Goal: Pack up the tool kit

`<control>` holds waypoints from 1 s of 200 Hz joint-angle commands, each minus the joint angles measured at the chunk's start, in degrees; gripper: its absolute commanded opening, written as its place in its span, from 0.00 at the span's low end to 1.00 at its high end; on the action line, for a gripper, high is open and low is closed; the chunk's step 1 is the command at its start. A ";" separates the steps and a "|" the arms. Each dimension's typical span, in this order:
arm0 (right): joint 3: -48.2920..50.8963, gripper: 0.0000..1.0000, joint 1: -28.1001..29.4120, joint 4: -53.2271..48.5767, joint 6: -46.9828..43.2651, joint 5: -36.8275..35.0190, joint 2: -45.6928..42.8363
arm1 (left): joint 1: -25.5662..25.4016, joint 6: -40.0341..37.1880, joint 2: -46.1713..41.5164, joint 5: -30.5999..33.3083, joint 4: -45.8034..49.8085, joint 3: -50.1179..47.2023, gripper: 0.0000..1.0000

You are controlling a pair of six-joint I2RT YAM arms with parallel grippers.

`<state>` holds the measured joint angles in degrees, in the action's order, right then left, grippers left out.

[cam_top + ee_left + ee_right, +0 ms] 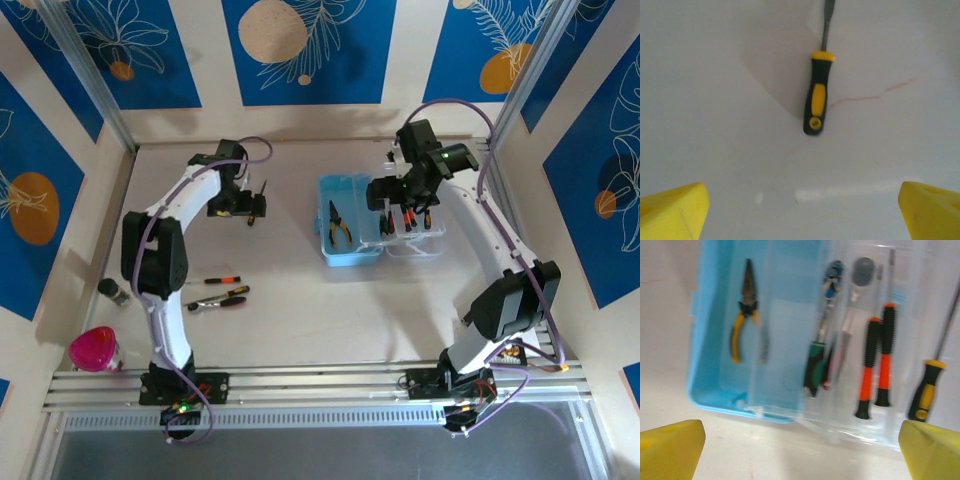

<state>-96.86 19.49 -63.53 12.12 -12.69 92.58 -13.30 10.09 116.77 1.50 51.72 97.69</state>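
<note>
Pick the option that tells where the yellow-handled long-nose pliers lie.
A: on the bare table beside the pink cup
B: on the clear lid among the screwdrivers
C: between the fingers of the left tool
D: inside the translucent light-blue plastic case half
D: the yellow-handled long-nose pliers lie flat on the floor of the translucent light-blue plastic case half.

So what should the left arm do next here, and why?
Probably ease the left gripper forward and down over the yellow-and-black screwdriver, ready to close on its handle. The gripper stands open and empty, and the screwdriver lies loose on the table just ahead of it, outside the blue case, so it is not yet packed.
</note>
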 commanded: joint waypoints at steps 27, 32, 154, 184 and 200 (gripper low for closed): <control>-4.26 0.99 3.73 1.03 4.79 4.42 5.72 | 0.05 -5.56 9.52 4.72 2.94 11.55 0.77; -5.25 0.99 3.88 0.42 4.86 4.05 6.53 | 0.02 -5.53 10.29 4.38 2.94 12.31 0.73; -10.35 0.99 1.41 -0.91 1.11 6.05 10.45 | -2.16 -1.42 21.05 -0.08 -0.55 14.81 0.45; -7.01 0.99 -0.27 1.48 1.32 7.44 8.69 | -2.34 -0.61 23.68 -0.06 1.11 17.26 0.33; -5.14 0.99 -0.76 2.64 1.70 8.02 7.94 | -2.34 -0.81 24.25 0.08 1.88 18.04 0.23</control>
<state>-104.81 19.53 -62.08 14.24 -7.38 102.48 -15.29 8.93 136.38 2.17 51.86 115.22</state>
